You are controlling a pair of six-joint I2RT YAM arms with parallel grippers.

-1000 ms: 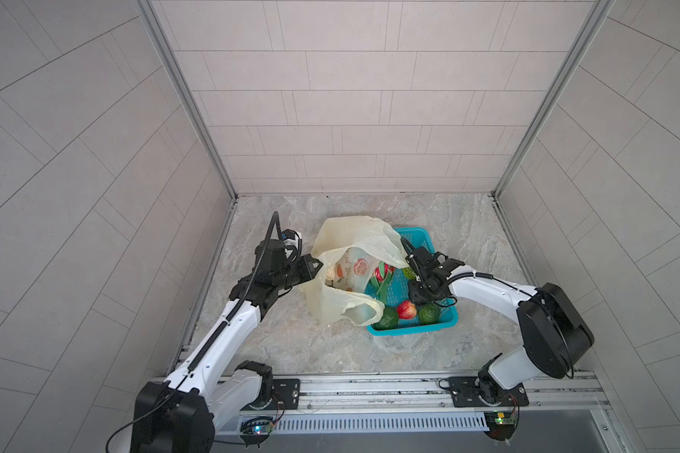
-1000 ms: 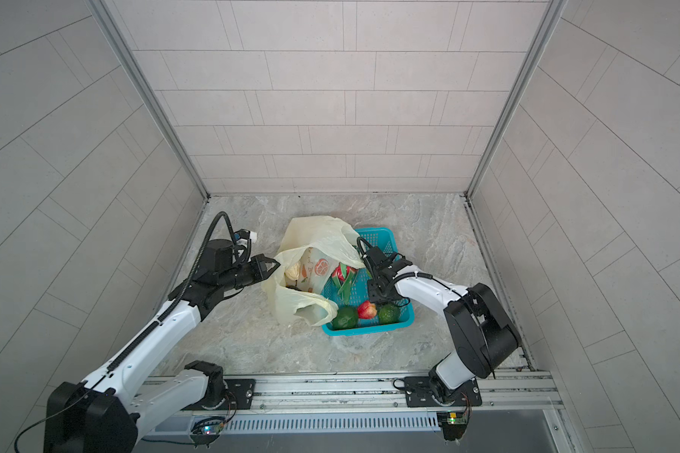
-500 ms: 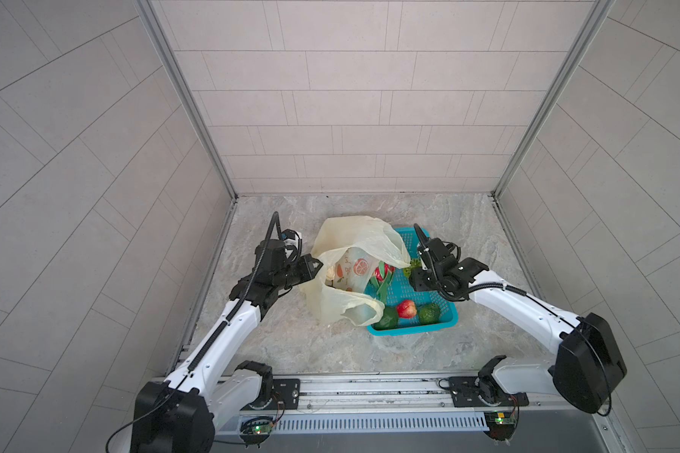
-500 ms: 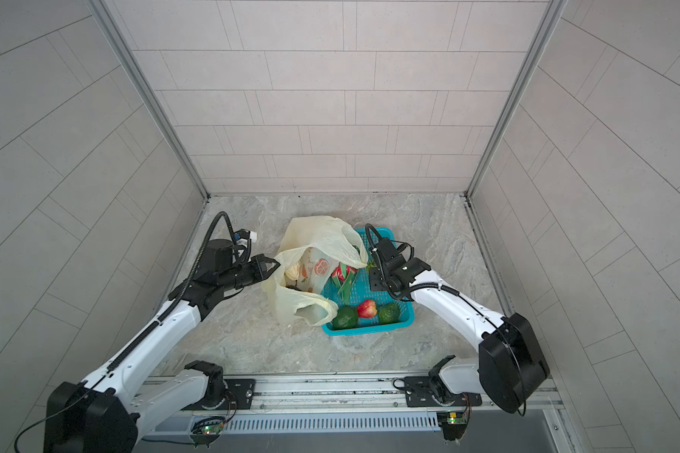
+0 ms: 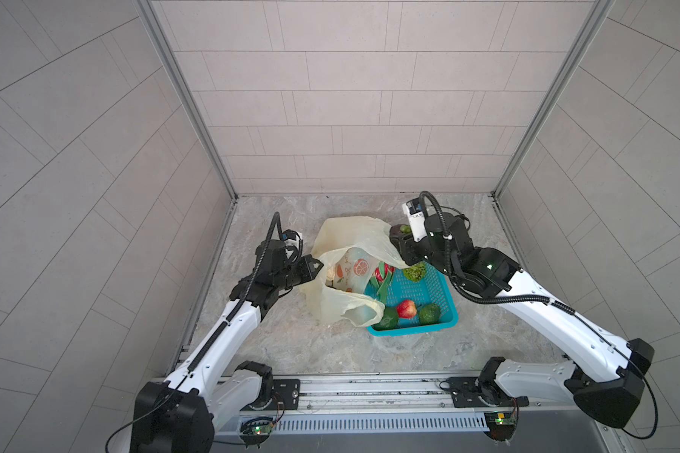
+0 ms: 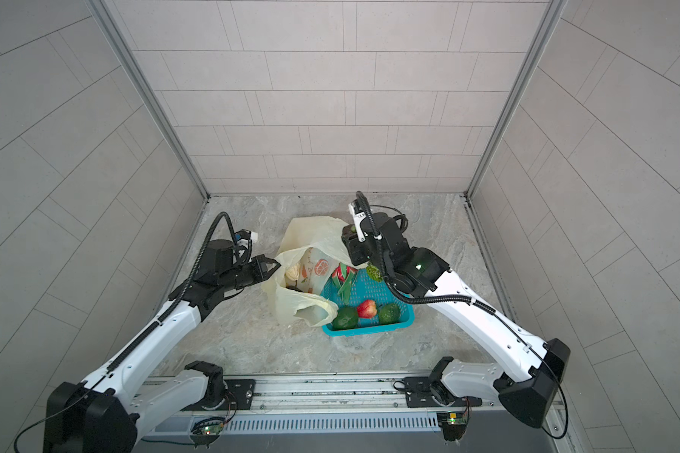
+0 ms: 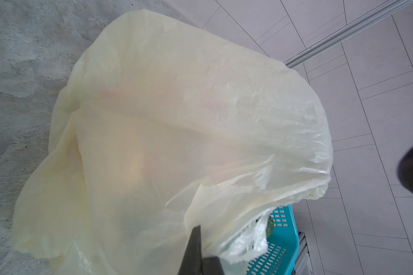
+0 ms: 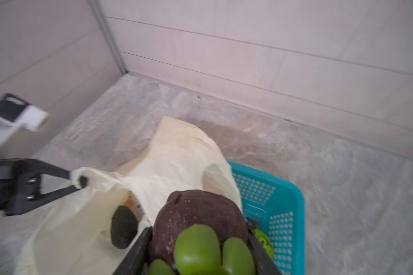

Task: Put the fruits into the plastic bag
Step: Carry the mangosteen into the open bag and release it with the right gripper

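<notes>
- The thin, translucent cream-yellow plastic bag [image 5: 342,274] sits on the grey marbled table [image 5: 291,345], its mouth gaping upward, leaning against the left side of the teal perforated plastic basket [image 5: 428,327].
- The left gripper [image 5: 318,266] has its black fingers pinched together on the bag's rim at the left of the mouth, holding that edge up; the right wrist view shows the film caught between the fingertips [image 8: 80,179].
- The right gripper [image 8: 198,240] is clamped on a dark purple round toy fruit with fat green leaves at its stem end [image 8: 196,219], a black finger on either side of it.
- In both top views this gripper hangs above the bag's right-hand rim where it overlaps the basket's far corner; only a green tip of the held fruit [image 5: 403,228] peeks out there.
- Inside the bag, below the held fruit, lies a dark bumpy avocado [image 8: 124,225].
- In the basket: a pink-red dragon fruit with green tips [image 5: 383,274] against the bag, a bumpy bright green fruit [image 5: 416,271] under the right wrist, and along the near wall a dark green avocado [image 5: 387,317], a red apple [image 5: 407,309] and a second green avocado [image 5: 430,313].
</notes>
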